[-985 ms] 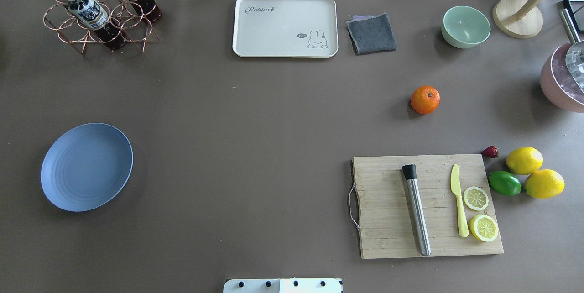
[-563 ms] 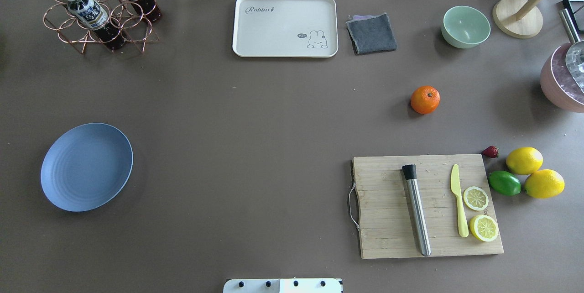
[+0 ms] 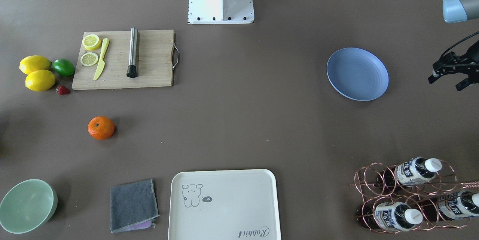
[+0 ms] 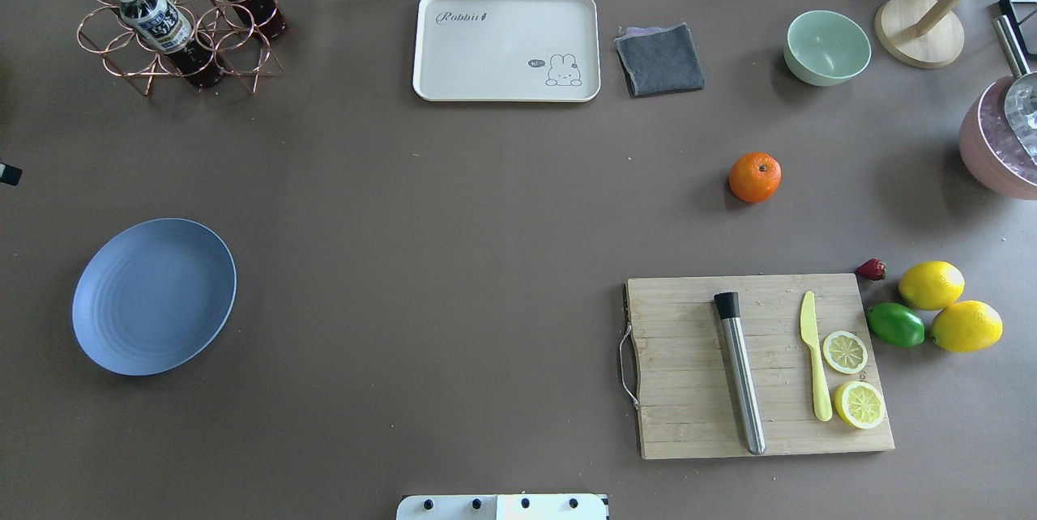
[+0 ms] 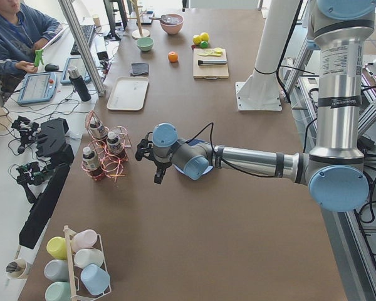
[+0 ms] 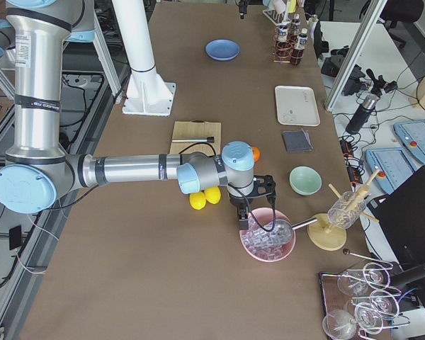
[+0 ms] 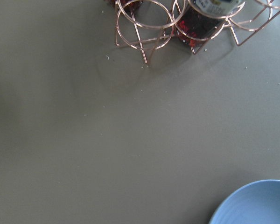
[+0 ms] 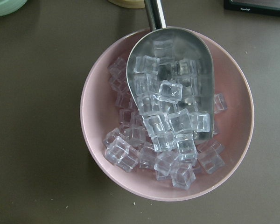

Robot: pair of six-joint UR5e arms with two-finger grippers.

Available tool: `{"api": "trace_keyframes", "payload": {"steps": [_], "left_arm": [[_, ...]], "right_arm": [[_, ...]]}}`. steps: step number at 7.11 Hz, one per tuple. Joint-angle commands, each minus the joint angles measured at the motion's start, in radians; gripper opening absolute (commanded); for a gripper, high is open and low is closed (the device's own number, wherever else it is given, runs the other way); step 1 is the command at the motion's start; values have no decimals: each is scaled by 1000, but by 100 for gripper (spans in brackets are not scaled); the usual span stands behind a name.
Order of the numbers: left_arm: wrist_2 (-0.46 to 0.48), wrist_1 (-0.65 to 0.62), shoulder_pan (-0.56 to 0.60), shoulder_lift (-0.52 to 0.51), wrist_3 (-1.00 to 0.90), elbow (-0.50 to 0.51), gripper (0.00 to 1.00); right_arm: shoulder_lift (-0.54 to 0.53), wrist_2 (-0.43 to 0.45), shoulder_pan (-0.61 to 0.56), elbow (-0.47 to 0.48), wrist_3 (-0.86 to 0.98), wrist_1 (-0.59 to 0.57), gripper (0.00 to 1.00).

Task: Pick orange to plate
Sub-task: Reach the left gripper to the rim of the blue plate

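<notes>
My left claw (image 3: 446, 83): released, fingers spread with nothing between them; it hangs over the table between the plate (image 4: 154, 297) and the copper bottle rack (image 4: 174, 30), touching neither
My right claw (image 6: 251, 205): over the pink bowl (image 8: 91, 116) at my far right; it is released, with nothing between its fingers
Orange (image 4: 754, 177): sitting on the bare table on my right half, between the cutting board (image 4: 689, 415) and the green bowl (image 4: 827, 47), touching neither, well apart from both of my claws
Plate: flat on the table on my left half, well apart from the orange
Left wrist camera: the plate's rim at the lower right corner, the rack's rings along the top
Right wrist camera: ice cubes (image 8: 130, 156) in the pink bowl, and a metal scoop (image 8: 168, 56) lying in it, also loaded with cubes
Beside the board: two lemons (image 4: 930, 284), a lime (image 4: 895, 325) and a strawberry (image 4: 871, 269)
</notes>
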State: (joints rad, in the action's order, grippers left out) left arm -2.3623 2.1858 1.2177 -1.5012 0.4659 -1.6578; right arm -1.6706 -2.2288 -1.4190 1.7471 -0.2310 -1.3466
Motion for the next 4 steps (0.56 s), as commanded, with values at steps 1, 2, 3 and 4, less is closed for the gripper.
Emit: {"api": "trace_keyframes", "payload": {"steps": [1,2,3,4], "left_arm": [[47,304,-143,61,202,93,97],[102,412,-226,61,300,130,97],[115,443,-256,61,331,139,97],[115,446,-263,64,332,138,96]], "right_arm": [[2,-5,32,14,-16,3,100],[3,-5,37,14,-14,3,100],[3,-5,37,12,-16,30,100],[2,-5,37,11,-14,37,100]]}}
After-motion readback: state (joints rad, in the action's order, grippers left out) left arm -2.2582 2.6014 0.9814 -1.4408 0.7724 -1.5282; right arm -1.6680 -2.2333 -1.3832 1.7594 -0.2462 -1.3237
